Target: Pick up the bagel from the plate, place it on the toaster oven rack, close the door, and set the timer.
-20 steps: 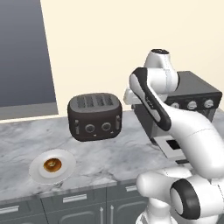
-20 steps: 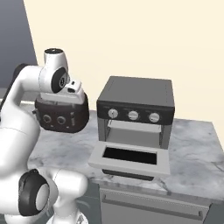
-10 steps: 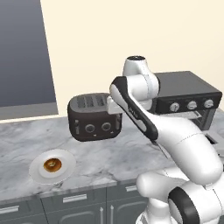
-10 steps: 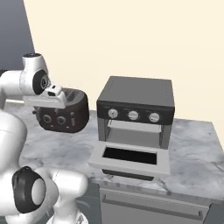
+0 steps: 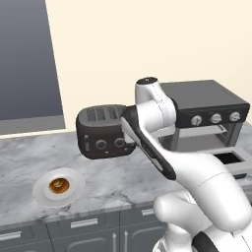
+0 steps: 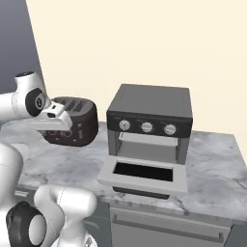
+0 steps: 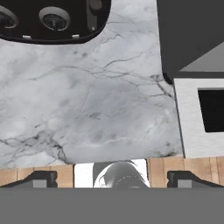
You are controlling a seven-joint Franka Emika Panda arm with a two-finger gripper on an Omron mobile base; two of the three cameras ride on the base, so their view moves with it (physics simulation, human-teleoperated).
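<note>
While bagel sits on plate, door down, no legible labels.

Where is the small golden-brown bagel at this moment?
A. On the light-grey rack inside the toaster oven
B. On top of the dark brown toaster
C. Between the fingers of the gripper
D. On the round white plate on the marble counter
D: the small golden-brown bagel lies in the middle of the round white plate on the grey marble counter.
</note>
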